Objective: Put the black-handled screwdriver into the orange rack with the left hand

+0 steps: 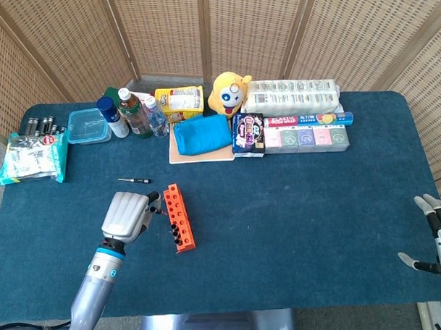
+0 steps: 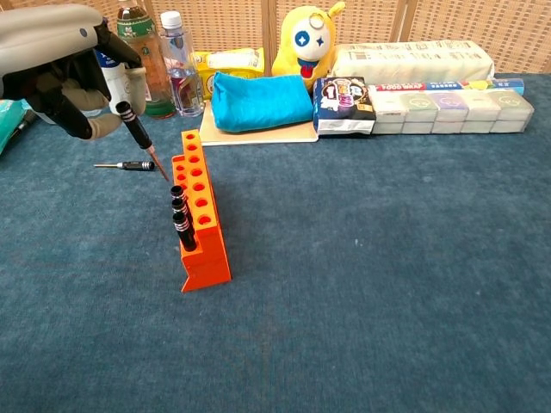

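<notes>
So the black-handled screwdriver point(image 2: 136, 131) is up in the air, tip slanting down just beside the orange rack point(image 2: 200, 219) so it can drop into a free hole. The left hand point(image 2: 65, 62) has its fingers point(image 2: 105, 126) pinched round the handle. The right hand point(image 1: 437, 237) idles open at the counter point(image 1: 302, 227) edge.

So I've got the black-handled screwdriver point(image 2: 136, 132) pinched in the left robot hand point(image 2: 65, 67), tilted with the handle up and the thin tip pointing down toward the far end of the orange rack point(image 2: 199, 222). The tip's just beside the rack's top holes, not in one. The rack itself stands on the blue table point(image 2: 387, 258), a narrow stepped block with two rows of round holes, and three black-handled drivers already sit in its near-end holes on the left row.
</notes>
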